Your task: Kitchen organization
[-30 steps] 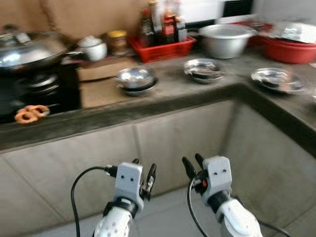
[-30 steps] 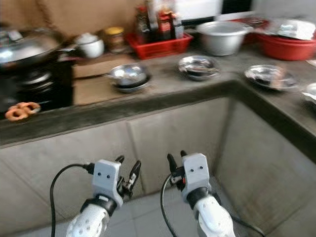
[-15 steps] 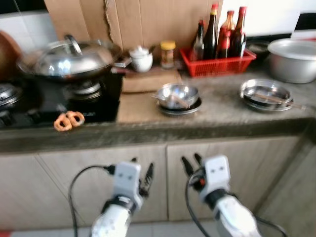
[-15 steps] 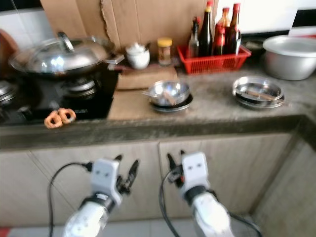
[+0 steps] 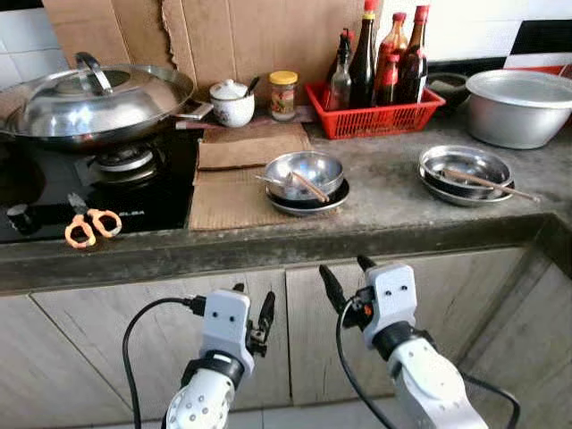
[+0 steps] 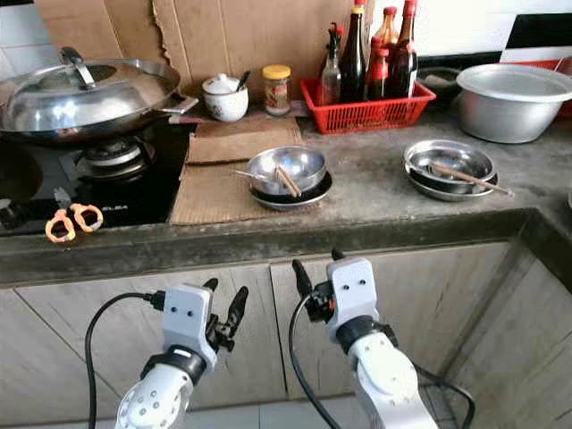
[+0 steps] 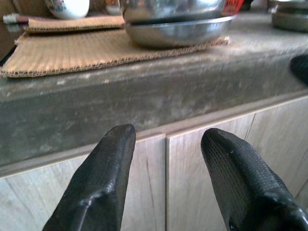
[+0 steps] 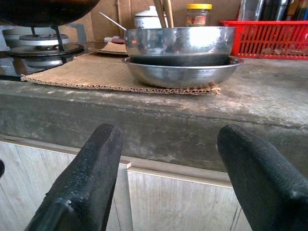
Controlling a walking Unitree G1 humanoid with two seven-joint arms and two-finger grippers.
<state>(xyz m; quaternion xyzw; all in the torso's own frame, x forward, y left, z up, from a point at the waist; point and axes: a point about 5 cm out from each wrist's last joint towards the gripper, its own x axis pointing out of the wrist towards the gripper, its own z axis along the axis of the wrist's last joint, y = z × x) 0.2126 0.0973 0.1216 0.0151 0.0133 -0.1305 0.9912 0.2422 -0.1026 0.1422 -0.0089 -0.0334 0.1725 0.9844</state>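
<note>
- Since half a second ago the head camera has been turning and tilting; the whole kitchen scene is sitting sharper and more square-on now, with the grey stone counter [image 5: 384, 210] running across the picture, while both grippers are hanging at much the same spots below it.
- The left gripper [image 5: 254, 315] is hovering in front of the pale wooden cabinet doors [image 5: 134, 349], below the counter's front edge; its black fingers [image 7: 103, 183] are standing moderately apart and holding nothing.
- The right gripper [image 5: 344, 277] is waiting just under the front edge too, its jaws spread wider and likewise empty.
- The round steel bowl with wooden chopsticks [image 5: 302, 174], stacked on a dark dish and a shallow steel plate, is resting on the brown corrugated cardboard mat [image 5: 234, 183] near the middle of the front edge, directly ahead of both grippers.
- A second shallow steel dish with chopsticks [image 5: 465, 170] is lying toward the right end of the counter; the orange-handled scissors [image 5: 88, 225] are lying on the black gas hob [image 5: 54, 192] near the front left.
- The red plastic basket of dark sauce bottles [image 5: 375, 94] is standing along the back edge.
- Judging from this, organizing is not yet under way: nothing is gripped, and the bowls, dishes and scissors are all left to sort.
</note>
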